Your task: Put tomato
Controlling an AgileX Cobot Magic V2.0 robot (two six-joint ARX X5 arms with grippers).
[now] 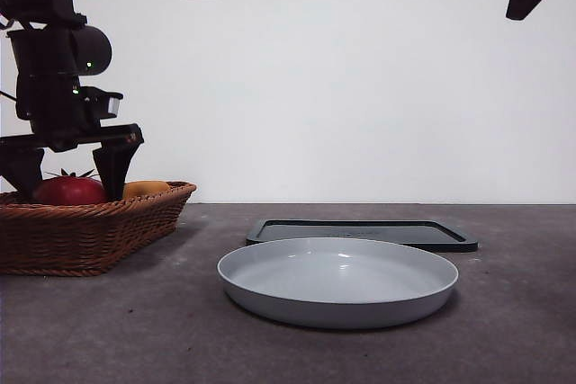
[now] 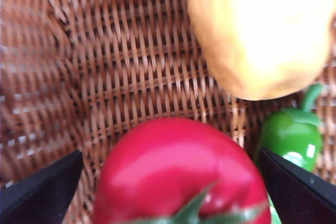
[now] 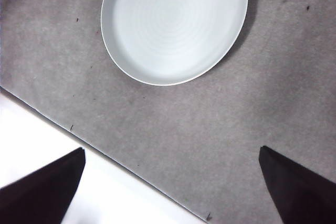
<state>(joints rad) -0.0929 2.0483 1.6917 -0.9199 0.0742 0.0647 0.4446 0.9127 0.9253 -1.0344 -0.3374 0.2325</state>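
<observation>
My left claw (image 1: 67, 168) hangs low over the basket (image 1: 90, 231), a brown one woven from thin strips that cross over and under each other. Its two black jaws are spread wide, one on each side of the tomato (image 2: 181, 174). The tomato is round, red and shiny, with a dark green spiky stem on top. I am not holding it; both jaws stand apart from its skin. From the front the tomato (image 1: 69, 191) peeks up over the basket's bumpy rim.

Just beside it in the basket lies an orange-yellow fruit (image 2: 260, 30), smooth and rounded. A small green pepper (image 2: 291, 137), glossy with a curved stem, sits by the tomato too.

On the grey, rough table (image 1: 135, 330) rests a round grey plate (image 1: 337, 281), smooth and shallow with a raised edge. Behind it lies a flat dark tray (image 1: 360, 233) with rounded corners.

My right claw (image 3: 170, 190) waits high above the table near the plate (image 3: 173, 24), jaws wide apart, holding nothing.
</observation>
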